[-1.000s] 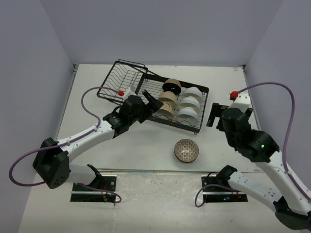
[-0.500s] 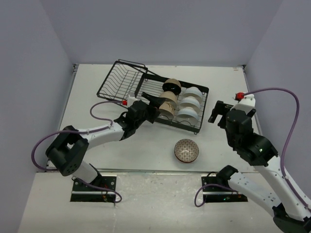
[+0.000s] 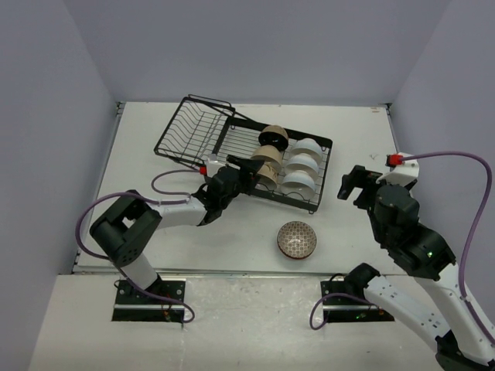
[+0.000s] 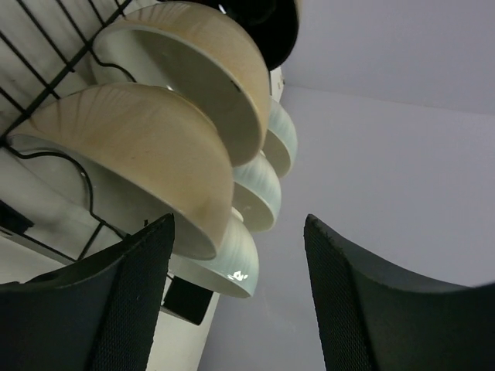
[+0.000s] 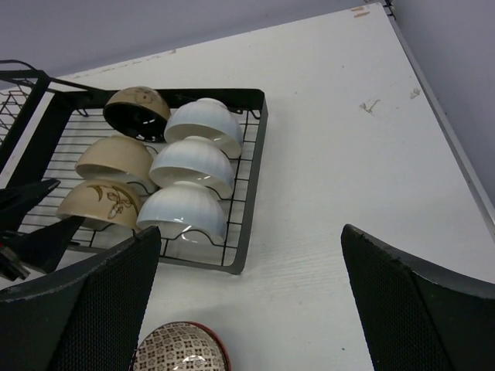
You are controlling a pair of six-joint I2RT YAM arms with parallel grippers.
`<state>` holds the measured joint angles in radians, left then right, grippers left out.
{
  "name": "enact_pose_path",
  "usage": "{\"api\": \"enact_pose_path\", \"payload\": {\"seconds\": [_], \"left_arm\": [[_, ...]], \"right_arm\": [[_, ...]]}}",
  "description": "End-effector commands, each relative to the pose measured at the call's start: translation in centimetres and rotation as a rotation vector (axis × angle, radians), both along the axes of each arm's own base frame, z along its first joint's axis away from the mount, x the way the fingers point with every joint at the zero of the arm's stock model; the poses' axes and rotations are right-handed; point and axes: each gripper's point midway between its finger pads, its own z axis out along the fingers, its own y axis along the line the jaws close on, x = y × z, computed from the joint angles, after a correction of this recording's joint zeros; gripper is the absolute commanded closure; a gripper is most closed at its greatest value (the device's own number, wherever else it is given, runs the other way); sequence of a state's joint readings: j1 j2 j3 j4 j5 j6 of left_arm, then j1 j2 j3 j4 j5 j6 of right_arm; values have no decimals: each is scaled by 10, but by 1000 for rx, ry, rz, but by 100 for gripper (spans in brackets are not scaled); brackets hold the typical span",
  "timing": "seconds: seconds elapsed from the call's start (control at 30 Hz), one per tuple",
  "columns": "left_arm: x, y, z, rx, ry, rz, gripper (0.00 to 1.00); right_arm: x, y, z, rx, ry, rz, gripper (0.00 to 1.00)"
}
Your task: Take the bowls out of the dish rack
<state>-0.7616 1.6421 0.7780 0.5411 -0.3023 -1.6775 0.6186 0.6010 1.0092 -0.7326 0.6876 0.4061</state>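
Note:
The black wire dish rack (image 3: 323,174) holds several bowls on edge: two beige (image 3: 263,171), one black-inside (image 3: 272,139) and three white (image 3: 302,164). A brown patterned bowl (image 3: 297,239) sits upright on the table in front of the rack. My left gripper (image 3: 244,171) is open at the rack's near left side, its jaws on either side of the nearest beige bowl (image 4: 131,154), not gripping it. My right gripper (image 3: 352,184) is open and empty, right of the rack, above bare table. In the right wrist view (image 5: 251,301) it looks over the rack (image 5: 250,193) and the patterned bowl (image 5: 182,352).
The rack's tilted basket section (image 3: 193,127) stands empty at the back left. Purple cables loop beside both arms. Walls close the table at the back and sides. The table's right edge (image 5: 448,131) runs close to my right gripper.
My left arm has dropped low and its gripper has slid right, onto the beige bowls. My right gripper has drawn a little to the right, away from the rack.

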Motion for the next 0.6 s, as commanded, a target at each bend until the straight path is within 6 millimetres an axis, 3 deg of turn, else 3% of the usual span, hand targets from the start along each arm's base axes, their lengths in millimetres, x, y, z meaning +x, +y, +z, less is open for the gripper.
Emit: {"api": "enact_pose_path", "payload": {"seconds": [0.0, 0.1, 0.3, 0.57], "left_arm": [[6, 3, 2, -51, -25, 44, 32], [7, 2, 0, -43, -24, 49, 32], [14, -1, -9, -59, -19, 68, 43], [21, -8, -16, -101, -59, 66, 66]], "right_arm": [[1, 0, 16, 9, -41, 7, 1], [0, -1, 17, 8, -45, 8, 1], [2, 3, 15, -3, -31, 23, 1], [2, 3, 12, -16, -26, 31, 1]]}}
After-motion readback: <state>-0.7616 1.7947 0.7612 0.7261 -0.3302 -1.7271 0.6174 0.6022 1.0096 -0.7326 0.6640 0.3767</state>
